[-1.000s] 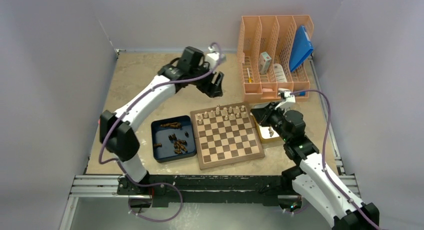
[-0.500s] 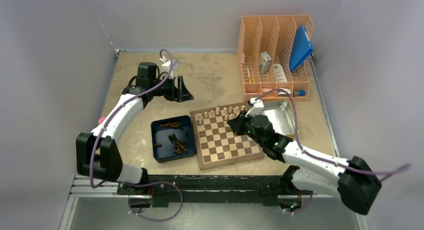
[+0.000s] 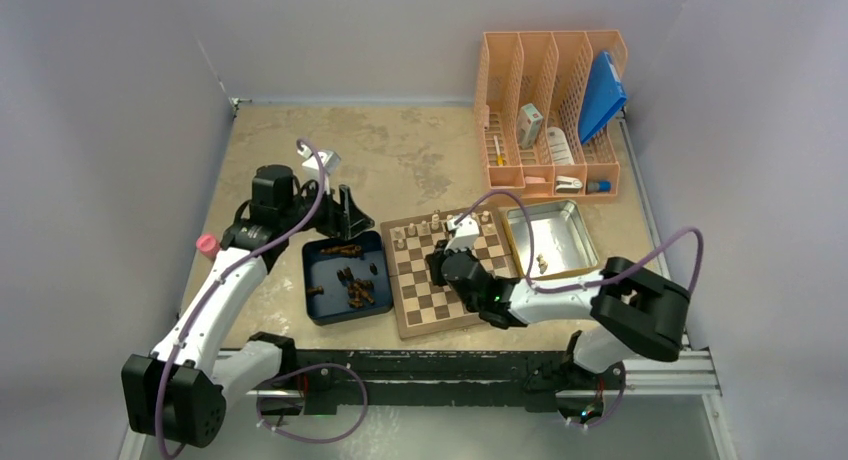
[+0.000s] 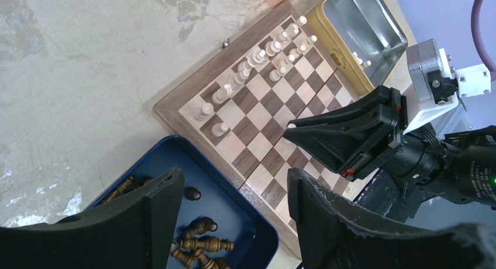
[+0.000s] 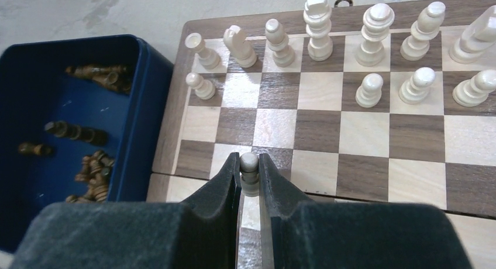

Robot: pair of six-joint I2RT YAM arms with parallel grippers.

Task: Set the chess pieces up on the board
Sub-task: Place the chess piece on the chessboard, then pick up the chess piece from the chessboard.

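Note:
The board (image 3: 470, 280) lies mid-table, with pale chess pieces (image 3: 440, 223) along its two far rows. My right gripper (image 3: 440, 265) hovers over the board's left side, shut on a pale pawn (image 5: 249, 162) held upright by its head above the near-left squares (image 5: 362, 134). Ahead of it stand the pale back row (image 5: 319, 23) and pawns (image 5: 368, 88). Dark pieces (image 3: 352, 285) lie loose in the dark blue tray (image 3: 325, 265) left of the board. My left gripper (image 3: 350, 215) hangs open and empty above that tray's far edge (image 4: 234, 210), next to the board (image 4: 257, 128).
A yellow-rimmed metal tin (image 3: 560, 225) sits right of the board with a few pale pieces (image 3: 541, 265) in it. An orange file rack (image 3: 550, 110) holding a blue folder (image 3: 603, 95) stands at the back right. Grey walls enclose the table.
My right gripper has moved left from the tin over the board, carrying the pale pawn. My left arm has swung back from the far middle toward the blue tray.

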